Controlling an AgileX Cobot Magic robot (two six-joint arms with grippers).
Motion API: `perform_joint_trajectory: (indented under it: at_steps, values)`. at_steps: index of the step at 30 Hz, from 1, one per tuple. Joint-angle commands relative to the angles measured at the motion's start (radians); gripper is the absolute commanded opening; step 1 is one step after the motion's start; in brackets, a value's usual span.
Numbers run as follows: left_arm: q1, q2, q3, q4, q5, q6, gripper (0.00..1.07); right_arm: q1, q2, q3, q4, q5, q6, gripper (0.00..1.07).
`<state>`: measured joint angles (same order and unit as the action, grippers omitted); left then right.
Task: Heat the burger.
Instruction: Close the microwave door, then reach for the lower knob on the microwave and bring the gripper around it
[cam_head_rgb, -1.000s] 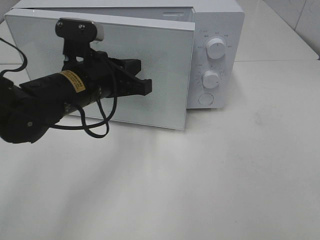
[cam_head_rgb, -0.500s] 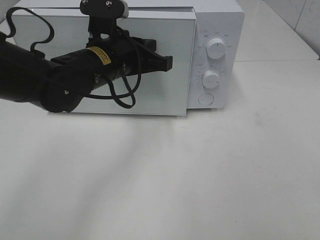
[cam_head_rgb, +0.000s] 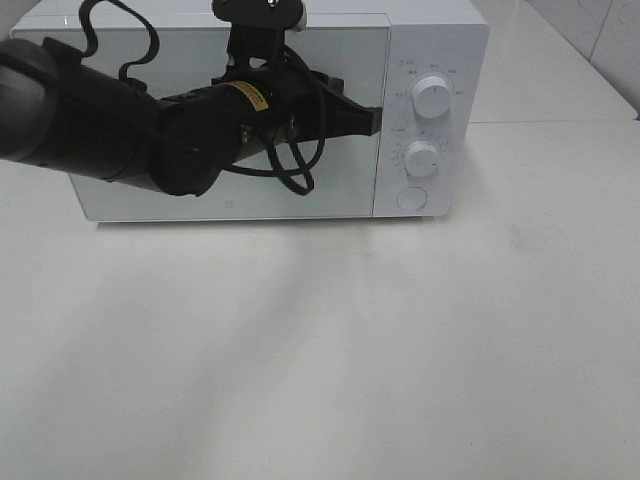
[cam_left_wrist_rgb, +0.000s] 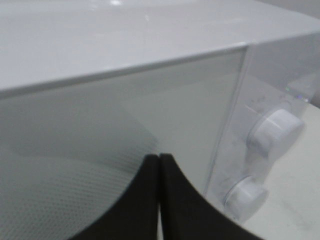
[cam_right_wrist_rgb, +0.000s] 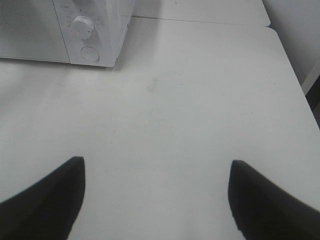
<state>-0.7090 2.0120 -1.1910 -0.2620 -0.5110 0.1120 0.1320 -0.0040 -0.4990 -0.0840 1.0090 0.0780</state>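
Door (cam_head_rgb: 340, 185) now closed behind left tool (cam_head_rgb: 372, 120)

A white box-shaped microwave oven (cam_head_rgb: 440, 40) stands at the back of a pale matte tabletop (cam_head_rgb: 400, 340). Its greyish glass door (cam_head_rgb: 345, 185) is closed, flush with the control panel at the oven's right end. On that panel two round white knobs sit one above the other, the upper knob (cam_head_rgb: 432, 96) over the lower knob (cam_head_rgb: 422, 158). A flat round white button (cam_head_rgb: 411, 198) lies beneath both (the markings around the knobs are too small to read). Right of the oven, a thin seam (cam_head_rgb: 560, 122) crosses the tabletop.
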Motion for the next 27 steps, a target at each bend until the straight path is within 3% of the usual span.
perform_joint_trajectory:
  at_steps: [1, 2, 5, 9, 21, 23, 24, 26, 27]
  values:
    - [0.019, 0.013, -0.043, -0.123, -0.044, 0.064, 0.00, -0.005, -0.026, 0.001, 0.000, -0.014, -0.013, 0.76]
    - [0.019, 0.025, -0.063, -0.172, -0.042, 0.102, 0.00, -0.005, -0.026, 0.001, 0.000, -0.014, -0.013, 0.76]
    - [0.019, 0.027, -0.075, -0.205, -0.031, 0.130, 0.00, -0.005, -0.026, 0.001, 0.000, -0.014, -0.013, 0.76]
    - [0.017, 0.021, -0.073, -0.202, 0.010, 0.130, 0.00, -0.005, -0.026, 0.001, 0.000, -0.014, -0.013, 0.76]
    - [-0.017, -0.075, -0.070, -0.172, 0.458, 0.129, 0.03, -0.005, -0.026, 0.001, 0.000, -0.014, -0.013, 0.76]
    - [-0.020, -0.094, -0.070, -0.171, 0.537, 0.129, 0.21, -0.005, -0.026, 0.001, 0.000, -0.014, -0.013, 0.76]
    - [-0.020, -0.094, -0.070, -0.171, 0.537, 0.129, 0.21, -0.005, -0.026, 0.001, 0.000, -0.014, -0.013, 0.76]
    - [-0.020, -0.123, -0.070, -0.171, 0.692, 0.129, 0.51, -0.005, -0.026, 0.001, 0.000, -0.014, -0.013, 0.76]
    - [-0.020, -0.123, -0.070, -0.171, 0.692, 0.129, 0.51, -0.005, -0.026, 0.001, 0.000, -0.014, -0.013, 0.76]
